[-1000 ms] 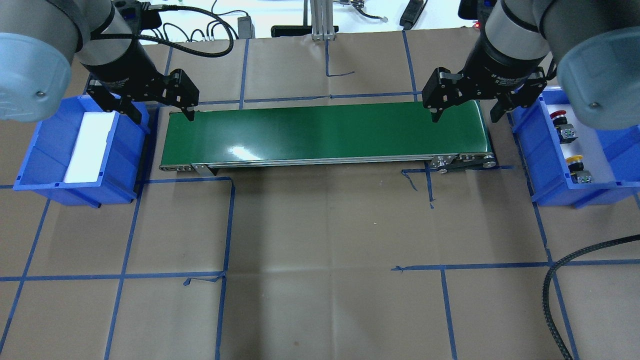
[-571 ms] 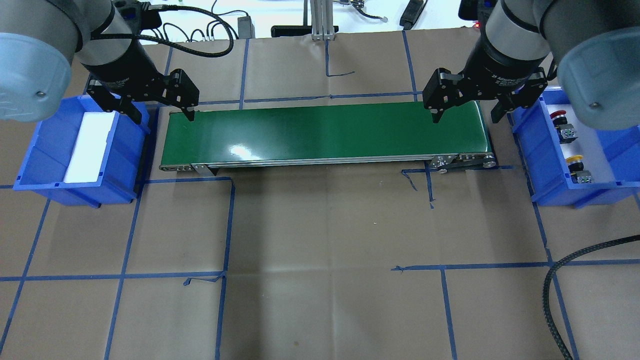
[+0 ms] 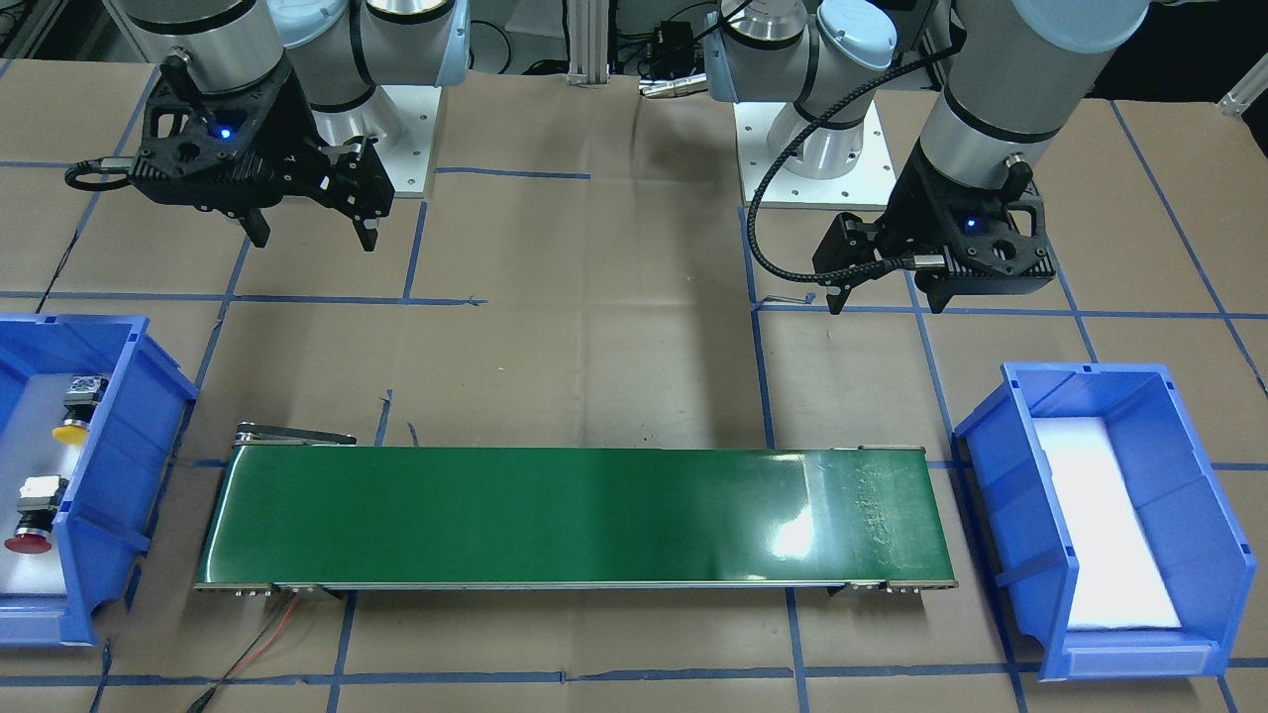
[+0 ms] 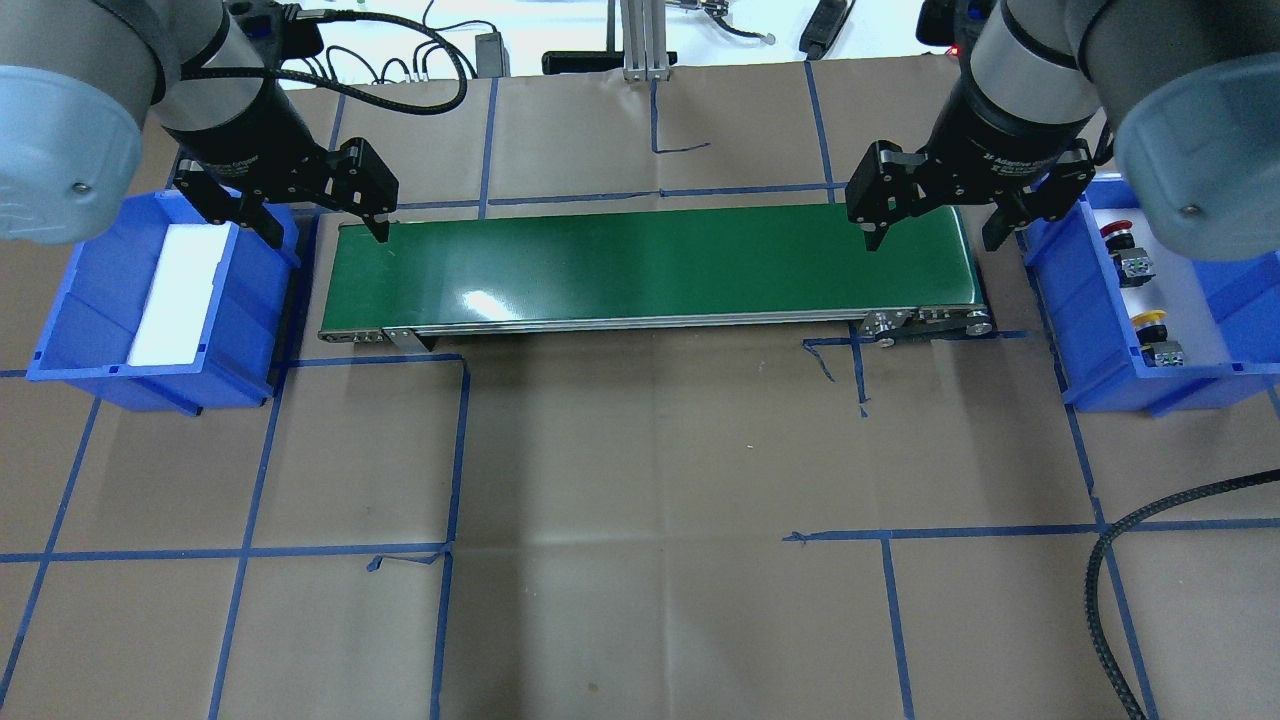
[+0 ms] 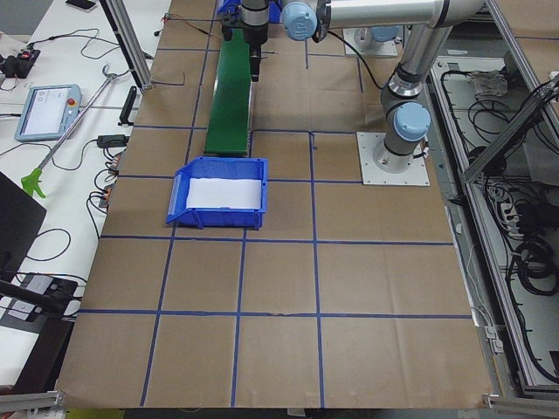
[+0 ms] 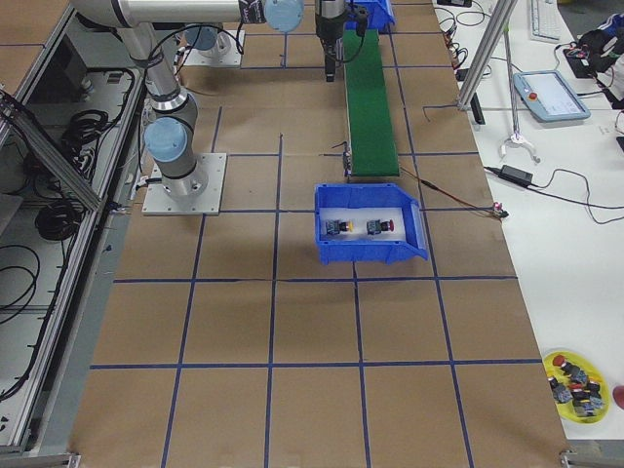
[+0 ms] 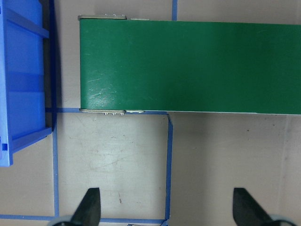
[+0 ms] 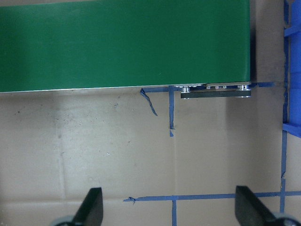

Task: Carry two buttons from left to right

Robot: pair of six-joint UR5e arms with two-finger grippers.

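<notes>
The red button [image 4: 1117, 230] and yellow button [image 4: 1150, 321] lie in the right bin [image 4: 1062, 300], and with the left gripper [image 4: 328, 238] and right gripper [image 4: 932, 243] spread wide and empty over the table beside the conveyor belt [image 4: 650, 262], the likeliest slip is the right gripper's outer finger clipping the bin wall and jolting the 2.

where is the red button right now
In the overhead view the red button lies in the blue bin at the table's right end, just beyond the yellow button.

Fingers [image 8: 91, 207] wide apart; green belt [image 8: 122, 44] beyond.
</notes>
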